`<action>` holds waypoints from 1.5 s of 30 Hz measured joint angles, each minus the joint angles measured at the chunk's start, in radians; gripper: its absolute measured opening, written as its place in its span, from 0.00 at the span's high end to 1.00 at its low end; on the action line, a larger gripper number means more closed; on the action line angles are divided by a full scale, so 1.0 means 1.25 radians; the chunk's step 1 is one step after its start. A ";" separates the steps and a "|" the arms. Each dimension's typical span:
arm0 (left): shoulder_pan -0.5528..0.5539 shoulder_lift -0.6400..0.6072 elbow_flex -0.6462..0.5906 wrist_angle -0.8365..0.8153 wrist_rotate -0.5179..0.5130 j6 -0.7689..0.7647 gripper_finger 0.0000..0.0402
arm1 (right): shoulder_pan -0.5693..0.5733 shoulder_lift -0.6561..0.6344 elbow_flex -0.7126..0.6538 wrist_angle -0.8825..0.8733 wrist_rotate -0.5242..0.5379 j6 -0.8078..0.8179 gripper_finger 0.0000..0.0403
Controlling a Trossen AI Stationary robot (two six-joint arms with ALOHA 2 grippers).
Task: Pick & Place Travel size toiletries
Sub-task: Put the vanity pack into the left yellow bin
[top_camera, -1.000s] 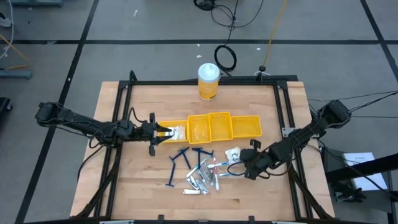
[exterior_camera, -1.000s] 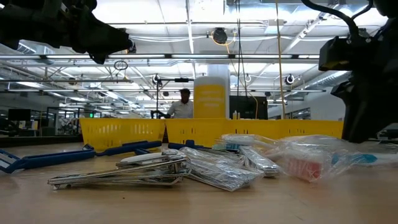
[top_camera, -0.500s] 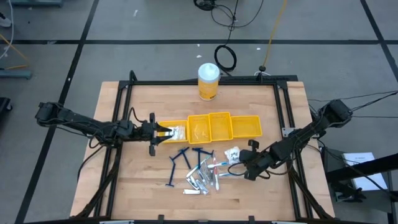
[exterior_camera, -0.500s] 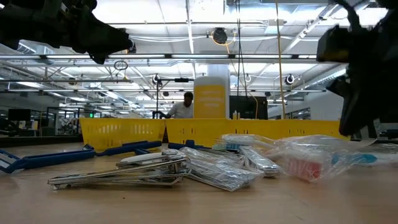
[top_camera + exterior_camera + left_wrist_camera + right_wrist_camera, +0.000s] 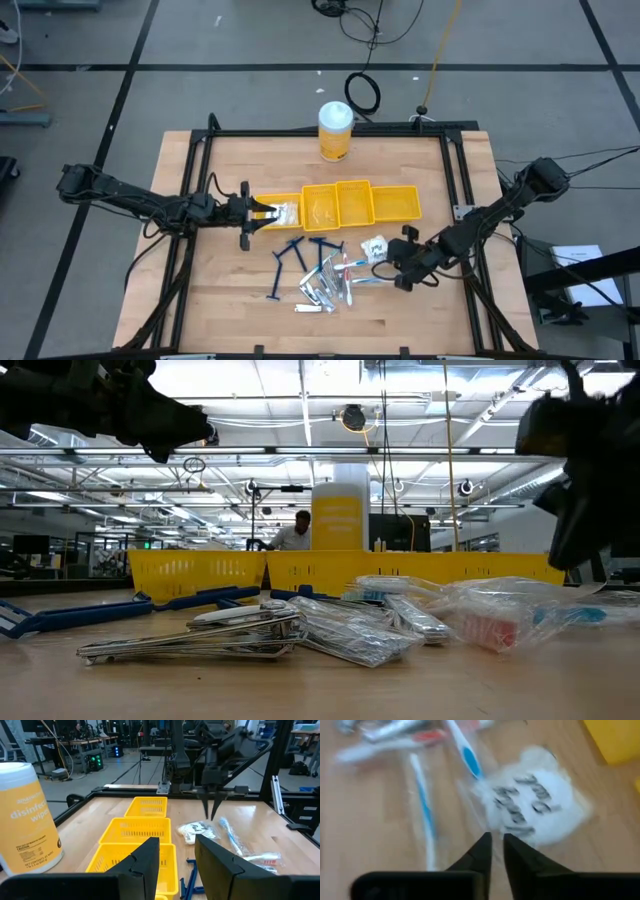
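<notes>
The travel size toiletries lie in a heap on the wooden table: dark blue razors (image 5: pixel 290 255), silvery sachets (image 5: pixel 315 290), wrapped toothbrushes (image 5: pixel 350 270) and a white puffy packet (image 5: pixel 374 247). My right gripper (image 5: pixel 495 842) slants down at the packet's (image 5: pixel 540 805) edge. Only a narrow gap shows between its fingers and nothing is in it. My left gripper (image 5: pixel 268 211) hovers level and open by the leftmost yellow bin, which holds a white packet (image 5: pixel 287 212). My right gripper comes slanting down from the table's right side, and its fingertips (image 5: pixel 485 840) stand at the white packet's edge (image 5: pixel 492 822). I cannot tell whether they touch it. The packet lies flat on the table.
A row of yellow bins (image 5: pixel 355 203) stands across the table's middle, just beyond the heap. A tall yellow canister with a white lid (image 5: pixel 336 130) stands at the far edge. A black frame (image 5: pixel 455 190) rims the table. Bare wood lies near the front edge (image 5: pixel 400 320).
My right gripper has tipped a little over the white packet, and its lower end has come up slightly. The left arm has kept still.
</notes>
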 joint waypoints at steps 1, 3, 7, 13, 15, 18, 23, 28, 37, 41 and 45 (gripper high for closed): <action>0.000 0.000 0.000 0.000 0.000 0.000 0.69 | 0.000 0.000 -0.008 0.003 0.003 0.006 0.83; 0.000 0.000 0.000 0.000 0.000 0.000 0.69 | 0.000 0.000 -0.028 0.018 0.005 0.006 0.75; 0.000 0.000 0.000 0.000 0.000 0.000 0.69 | 0.000 0.000 -0.083 0.103 0.020 0.001 0.60; 0.000 0.000 0.000 -0.001 0.000 0.000 0.69 | -0.011 0.000 -0.147 0.209 0.021 0.005 0.50; 0.000 0.000 0.000 -0.001 0.000 0.000 0.69 | -0.011 0.000 -0.159 0.218 0.021 0.004 0.51; 0.000 0.000 0.000 -0.001 0.000 0.000 0.69 | -0.011 -0.001 -0.173 0.217 0.022 0.020 0.57; 0.000 0.000 0.000 -0.001 0.000 0.001 0.69 | -0.011 -0.001 -0.179 0.219 0.027 0.040 0.76; 0.000 0.000 0.000 -0.002 0.000 0.001 0.69 | -0.011 -0.001 -0.180 0.245 -0.018 0.008 0.97; 0.000 0.000 0.000 -0.002 0.000 0.001 0.69 | -0.010 0.000 -0.181 0.364 -0.035 -0.092 0.99; 0.000 0.000 0.000 -0.002 0.000 -0.003 0.69 | -0.014 -0.018 -0.181 0.417 -0.016 -0.154 0.98; 0.000 0.000 0.000 0.002 0.000 -0.013 0.69 | -0.018 -0.041 -0.181 0.493 0.044 -0.248 0.99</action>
